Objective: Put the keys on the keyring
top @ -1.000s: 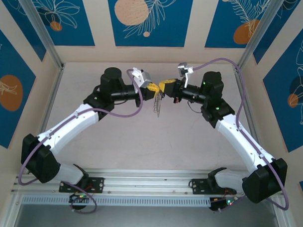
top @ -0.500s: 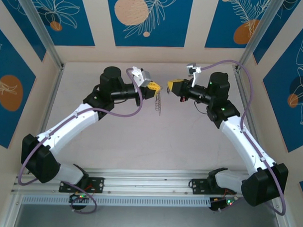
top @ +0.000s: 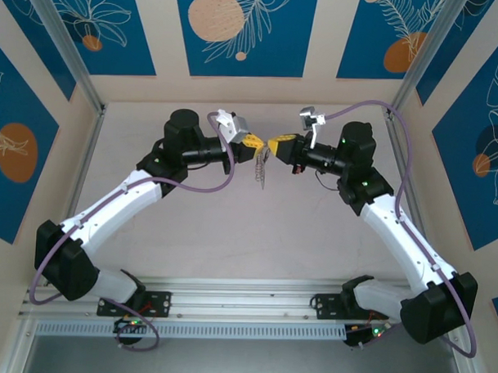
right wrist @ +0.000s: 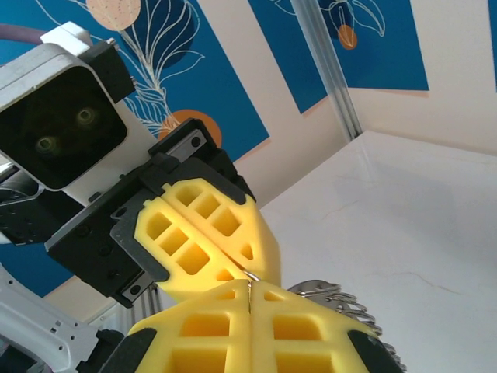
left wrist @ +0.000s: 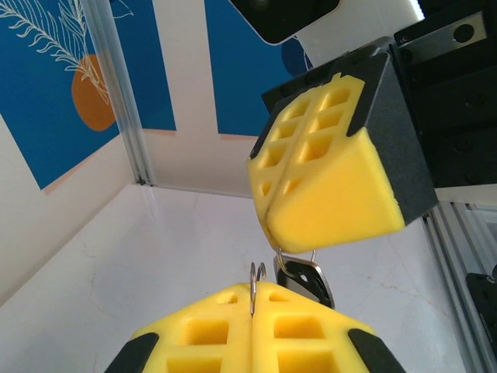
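Above the far middle of the counter (top: 255,244), the left pincer (top: 253,146) is pressing its yellow pads together on the keyring (top: 262,171). In its wrist view a doubled thin wire is standing up out of the seam between the pads. The rest of the keyring is dangling below the tips, its long axis hanging roughly straight down and clear of the counter, with the silvery fringe trailing along one side.

Just to the right, the right pincer (top: 275,143) is facing it tip to tip, also squeezed together. It appears to be gripping the key (left wrist: 304,278): a small dark-headed piece is hanging under its pads, and a thin sliver of metal is showing in the seam in its own wrist view.

The two sets of tips are sitting very near each other, and the key is lying just right of the ring wire. I cannot tell whether the key and the wire are already touching.

The step in hand looks like threading the key onto the wire. That turns on the short gap between them, so the right arm, which is carrying the key, is the one placed to close it by easing left. The left arm would be holding the wire steady. A slight sideways miss would probably push the dangling loop aside rather than catch it.
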Controlling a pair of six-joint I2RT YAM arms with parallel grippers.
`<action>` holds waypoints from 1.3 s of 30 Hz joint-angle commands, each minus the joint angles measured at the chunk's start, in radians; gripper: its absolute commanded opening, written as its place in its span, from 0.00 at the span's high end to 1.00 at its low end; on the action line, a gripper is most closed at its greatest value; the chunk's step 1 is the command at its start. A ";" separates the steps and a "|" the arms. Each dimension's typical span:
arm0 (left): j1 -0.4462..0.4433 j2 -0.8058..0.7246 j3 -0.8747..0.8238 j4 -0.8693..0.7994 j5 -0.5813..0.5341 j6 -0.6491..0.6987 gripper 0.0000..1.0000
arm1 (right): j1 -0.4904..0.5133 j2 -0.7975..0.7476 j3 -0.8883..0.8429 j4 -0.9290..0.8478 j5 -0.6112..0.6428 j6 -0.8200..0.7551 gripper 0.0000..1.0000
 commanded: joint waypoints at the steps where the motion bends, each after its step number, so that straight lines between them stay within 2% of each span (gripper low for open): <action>1: -0.012 -0.003 0.037 0.047 0.025 0.012 1.00 | 0.012 0.012 0.017 0.013 -0.008 -0.005 1.00; 39: -0.013 -0.005 0.034 0.031 0.032 0.022 1.00 | 0.015 0.005 0.045 0.025 0.043 -0.006 1.00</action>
